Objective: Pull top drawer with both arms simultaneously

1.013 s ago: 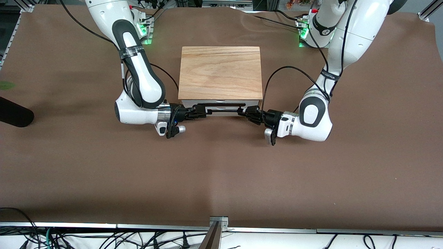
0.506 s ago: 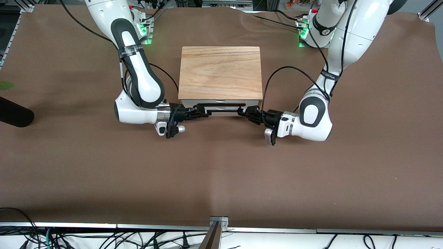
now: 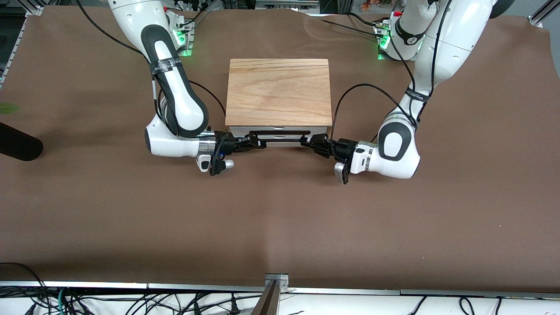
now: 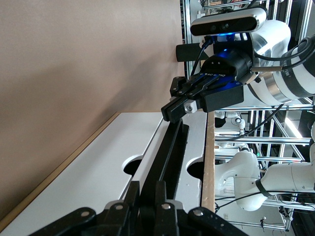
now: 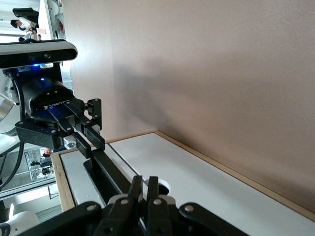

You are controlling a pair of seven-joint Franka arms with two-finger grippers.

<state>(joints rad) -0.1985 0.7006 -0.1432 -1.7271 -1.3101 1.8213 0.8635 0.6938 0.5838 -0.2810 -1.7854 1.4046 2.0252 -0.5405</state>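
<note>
The top drawer [image 3: 236, 130] has a white front and sits flush under the box's oak top board [image 3: 278, 92]. Its black bar handle [image 3: 278, 131] runs along the front. My right gripper [image 3: 258, 140] comes in from the right arm's end and is shut on one end of the handle. My left gripper [image 3: 306, 141] is shut on the other end. In the left wrist view the left gripper [image 4: 146, 189] clamps the handle [image 4: 170, 147], with the right gripper [image 4: 179, 105] farther along. In the right wrist view the right gripper [image 5: 143, 184] has its fingers almost together at the handle [image 5: 106, 169].
A lower white drawer front [image 3: 280, 144] lies under the top one. A black rounded object [image 3: 17, 146] and a green leaf [image 3: 6, 107] sit at the right arm's end of the table. The brown table [image 3: 280, 218] stretches wide nearer the camera.
The right gripper's fingers have drawn together on the handle. The left gripper, both arms and the drawer stay where they were.
</note>
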